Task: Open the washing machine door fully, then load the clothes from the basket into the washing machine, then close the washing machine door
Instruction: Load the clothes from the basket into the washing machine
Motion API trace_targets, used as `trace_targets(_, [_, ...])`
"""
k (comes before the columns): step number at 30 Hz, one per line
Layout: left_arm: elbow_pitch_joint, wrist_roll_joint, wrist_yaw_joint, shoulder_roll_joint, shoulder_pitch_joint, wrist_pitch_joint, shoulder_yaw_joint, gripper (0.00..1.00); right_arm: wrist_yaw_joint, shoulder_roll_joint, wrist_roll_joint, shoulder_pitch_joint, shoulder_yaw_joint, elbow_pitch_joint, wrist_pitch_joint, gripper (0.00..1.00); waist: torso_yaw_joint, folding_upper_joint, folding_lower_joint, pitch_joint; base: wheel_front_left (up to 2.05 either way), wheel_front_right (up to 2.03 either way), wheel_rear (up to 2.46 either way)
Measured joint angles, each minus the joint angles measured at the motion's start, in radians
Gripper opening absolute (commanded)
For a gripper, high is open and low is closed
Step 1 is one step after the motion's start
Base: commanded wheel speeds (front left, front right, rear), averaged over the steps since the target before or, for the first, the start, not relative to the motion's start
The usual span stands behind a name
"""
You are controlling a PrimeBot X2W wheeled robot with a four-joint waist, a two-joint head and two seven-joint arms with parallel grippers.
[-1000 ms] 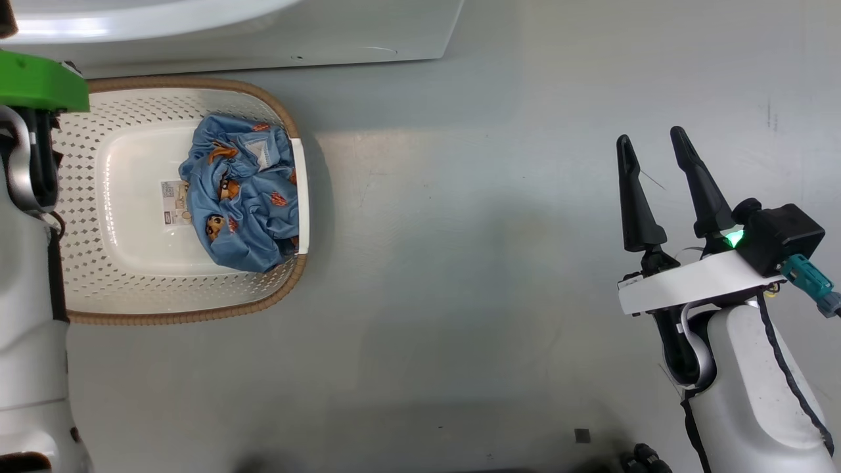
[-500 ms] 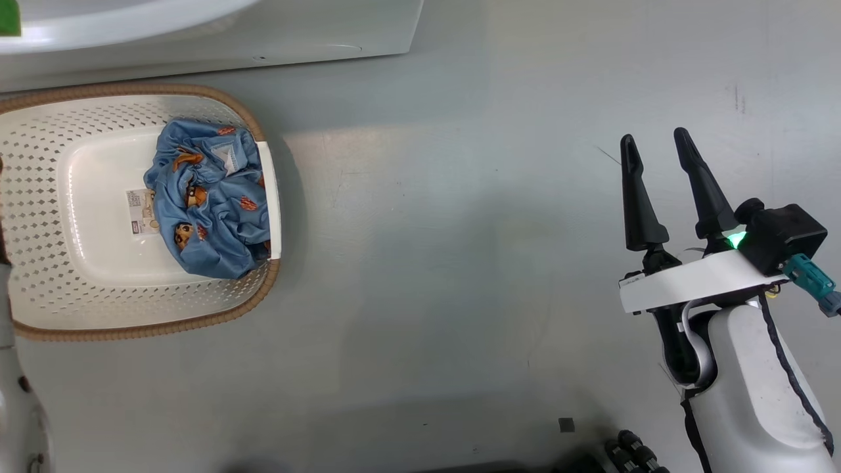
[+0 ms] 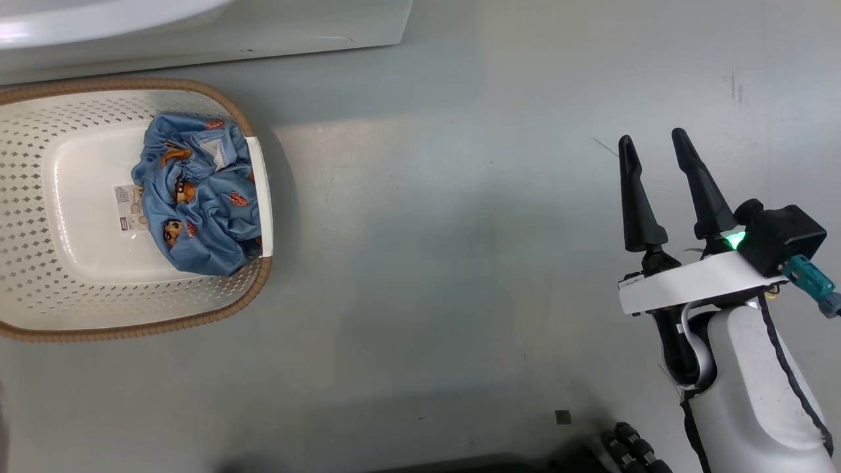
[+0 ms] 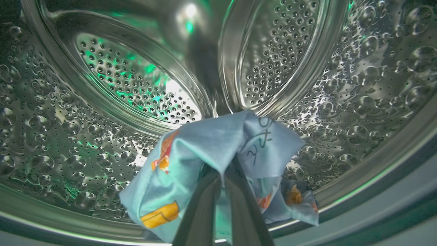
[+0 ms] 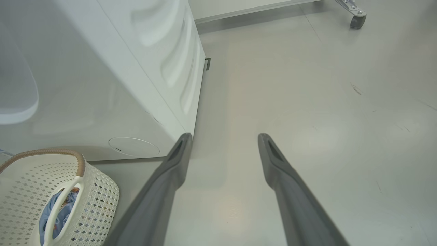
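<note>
Head view shifted; left pincer (image 4: 223, 177) clamps clothes (image 4: 201, 150) inside drum (image 4: 129, 85).

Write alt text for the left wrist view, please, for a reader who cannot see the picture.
The left tool, shut on a light blue garment printed with orange and yellow shapes, holds it inside a perforated steel drum. The shiny drum wall curves around on every side and carries green light reflections.

Head and right wrist views share the basket (image 3: 26, 164) before the washing machine (image 3: 315, 26), from above; left wrist view sits close inside its drum (image 4: 358, 102).
</note>
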Motion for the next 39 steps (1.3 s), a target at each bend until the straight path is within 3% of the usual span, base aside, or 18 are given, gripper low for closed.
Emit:
trace_targets(17, [0.035, -0.041, 0.000, 0.024, -0.132, 0.032, -0.034, 0.00, 0.000, 0.001, 0.000, 0.016, -0.002, -0.026, 0.000, 1.00, 0.007, 0.0000, 0.0000, 0.107, 0.00, 0.00, 0.00])
trace_targets(30, [-0.007, -0.034, 0.000, 0.054, -0.223, -0.160, -0.092, 0.00, 0.000, 0.001, 0.000, 0.015, 0.007, -0.025, 0.000, 1.00, 0.007, 0.0000, 0.0000, 0.150, 0.00, 0.00, 0.00])
trace_targets(39, [0.070, -0.058, 0.000, 0.055, -0.226, -0.165, -0.130, 0.00, 0.000, 0.001, 0.000, 0.011, 0.007, -0.024, 0.000, 1.00, 0.008, 0.0000, 0.0000, 0.152, 0.00, 0.00, 0.00])
